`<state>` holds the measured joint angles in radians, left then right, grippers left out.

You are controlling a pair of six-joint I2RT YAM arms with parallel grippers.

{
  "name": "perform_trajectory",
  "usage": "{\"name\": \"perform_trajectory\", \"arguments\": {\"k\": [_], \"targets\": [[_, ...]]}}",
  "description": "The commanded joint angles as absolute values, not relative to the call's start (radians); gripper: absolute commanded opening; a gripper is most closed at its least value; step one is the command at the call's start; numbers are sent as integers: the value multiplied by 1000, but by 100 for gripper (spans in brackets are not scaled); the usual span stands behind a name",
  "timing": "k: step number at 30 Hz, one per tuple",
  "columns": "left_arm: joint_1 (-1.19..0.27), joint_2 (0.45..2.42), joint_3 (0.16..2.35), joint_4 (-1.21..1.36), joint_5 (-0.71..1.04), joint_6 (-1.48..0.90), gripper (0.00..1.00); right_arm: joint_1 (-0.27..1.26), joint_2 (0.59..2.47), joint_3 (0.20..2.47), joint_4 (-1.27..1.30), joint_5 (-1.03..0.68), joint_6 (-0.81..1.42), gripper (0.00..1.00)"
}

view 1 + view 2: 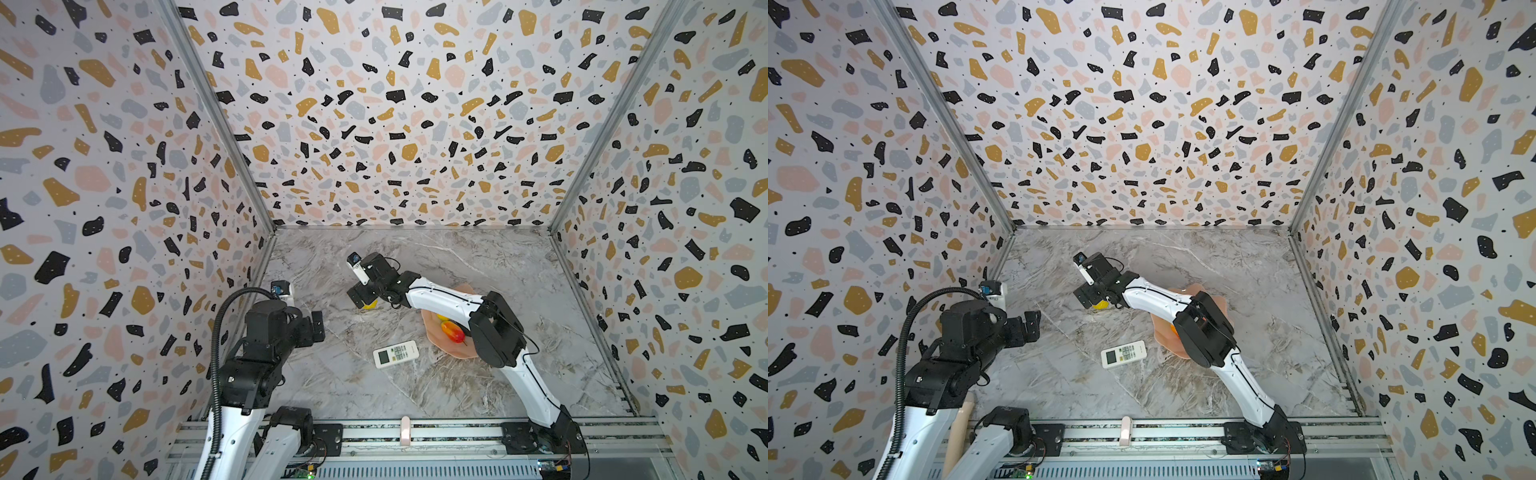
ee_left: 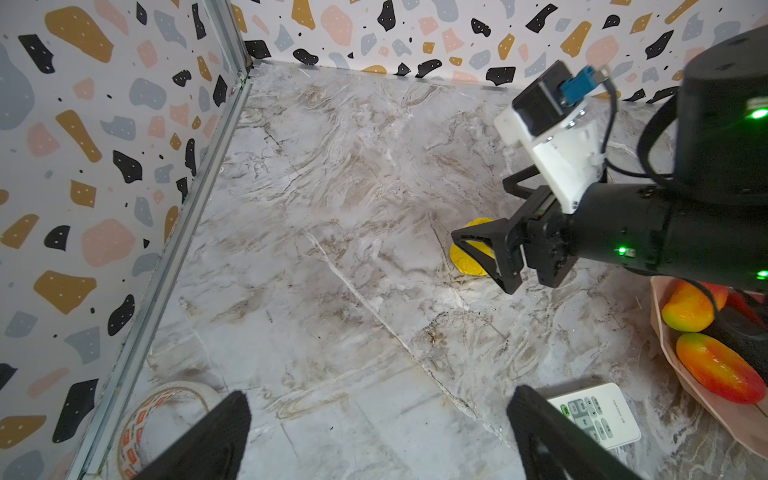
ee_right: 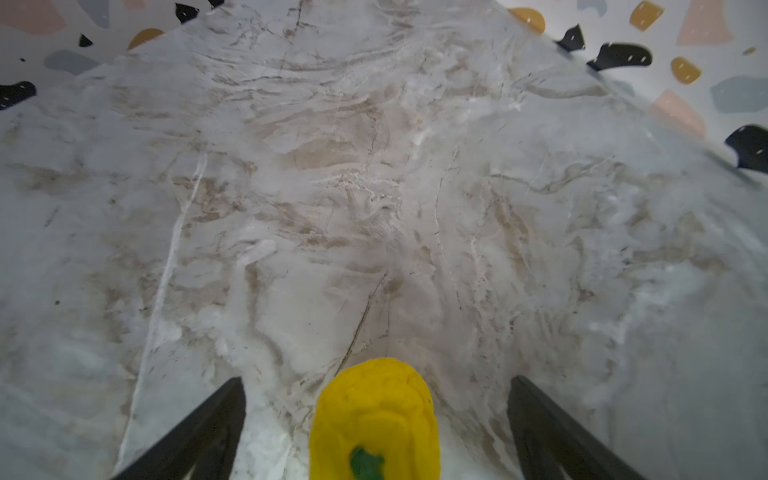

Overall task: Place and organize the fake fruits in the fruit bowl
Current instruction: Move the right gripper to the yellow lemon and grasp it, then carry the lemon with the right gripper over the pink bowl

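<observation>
Nearer than the fruit bowl [image 1: 436, 341], the left gripper [image 2: 380, 392] hangs released and empty; leave it parked. Beyond the bowl and to its left, the right gripper [image 3: 376, 379] straddles the bumpy yellow fruit [image 3: 374, 419] on the table, jaws spread wide. Centre the fruit, lower fully, then close gently.

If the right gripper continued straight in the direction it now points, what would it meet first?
The bumpy yellow fruit, lying on the marble table right between the open jaws of the right gripper. How far ahead it lies is unclear from the wrist view.
</observation>
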<state>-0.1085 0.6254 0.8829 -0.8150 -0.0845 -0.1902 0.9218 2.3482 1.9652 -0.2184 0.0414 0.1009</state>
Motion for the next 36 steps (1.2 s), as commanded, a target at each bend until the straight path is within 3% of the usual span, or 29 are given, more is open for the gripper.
{"name": "perform_trajectory", "arguments": {"k": [1,6,20,36], "targets": [[-110,621,871,-796,-66,-178,100,919,2346,2017,-229,22,183,99],[-110,626,871,-796,-66,-178,100,918,2374,2017,-224,19,208,98],[-110,640,868,-796,-66,-178,100,912,2379,2020,-240,6,219,58],[-110,639,868,-796,-67,-178,100,907,2229,1984,-287,6,163,37]]}}
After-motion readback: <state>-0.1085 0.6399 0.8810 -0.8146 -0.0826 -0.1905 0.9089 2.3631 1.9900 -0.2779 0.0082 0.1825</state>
